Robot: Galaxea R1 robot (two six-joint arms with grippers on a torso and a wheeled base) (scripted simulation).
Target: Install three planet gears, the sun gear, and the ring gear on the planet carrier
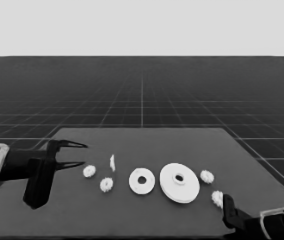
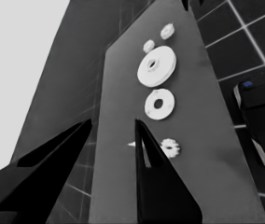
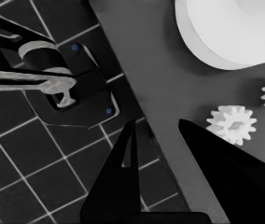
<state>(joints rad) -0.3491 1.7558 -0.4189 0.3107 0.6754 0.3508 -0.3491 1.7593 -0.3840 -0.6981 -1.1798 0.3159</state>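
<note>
The smaller round part, the planet carrier (image 1: 142, 181), lies flat at mid-table with nothing on it. The larger round part, the ring gear (image 1: 179, 182), lies just right of it. Two planet gears (image 1: 89, 171) (image 1: 106, 185) sit to the left and two more gears (image 1: 207, 176) (image 1: 217, 198) to the right. My left gripper (image 1: 83, 154) waits open over the table's left end, short of the nearest gear. My right gripper (image 3: 157, 122) is open at the table's near right corner, beside a gear (image 3: 232, 123) and holding nothing.
A thin white piece (image 1: 112, 162) stands on edge between the left gears and the carrier. In the right wrist view the table's edge runs between the fingers, with floor grid and dark machinery (image 3: 76, 88) beyond it.
</note>
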